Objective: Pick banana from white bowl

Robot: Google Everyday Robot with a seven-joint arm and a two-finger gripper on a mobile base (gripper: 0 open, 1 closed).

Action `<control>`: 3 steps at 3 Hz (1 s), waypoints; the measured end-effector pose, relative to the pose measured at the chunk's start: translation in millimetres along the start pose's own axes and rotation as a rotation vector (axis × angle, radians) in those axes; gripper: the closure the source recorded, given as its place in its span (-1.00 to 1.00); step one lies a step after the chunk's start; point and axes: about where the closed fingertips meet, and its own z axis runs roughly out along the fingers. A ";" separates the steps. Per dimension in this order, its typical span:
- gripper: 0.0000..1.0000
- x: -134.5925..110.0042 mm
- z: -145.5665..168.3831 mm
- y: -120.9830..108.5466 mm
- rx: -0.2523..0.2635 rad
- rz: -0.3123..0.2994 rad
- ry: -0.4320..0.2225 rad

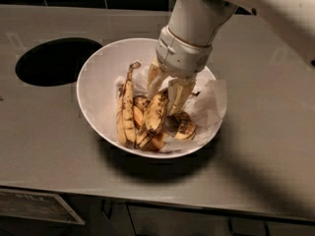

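The white bowl (98,90) stands on the grey counter in the middle of the camera view. In it lies the plump, brown-speckled banana (154,116), tilted with its upper end raised. My gripper (166,88) reaches down into the bowl from the upper right. Its two pale fingers (180,93) stand on either side of the banana's upper end and are closing on it. A long thin peel strip (125,113) with an upright stem lies to the left of the banana. A small dark-blotched piece (183,127) lies to its right.
Crumpled white paper (210,102) lines the right side of the bowl. A dark round hole (55,60) opens in the counter (261,146) at the left. Dark tiles run along the back. The counter's front edge is below, with cabinet fronts under it.
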 end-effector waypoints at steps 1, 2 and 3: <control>0.81 0.0 0.0 0.0 0.000 0.000 0.000; 1.00 -2.0 -2.6 -2.3 0.020 -0.004 -0.001; 1.00 -13.6 -21.1 -2.3 0.049 -0.007 0.032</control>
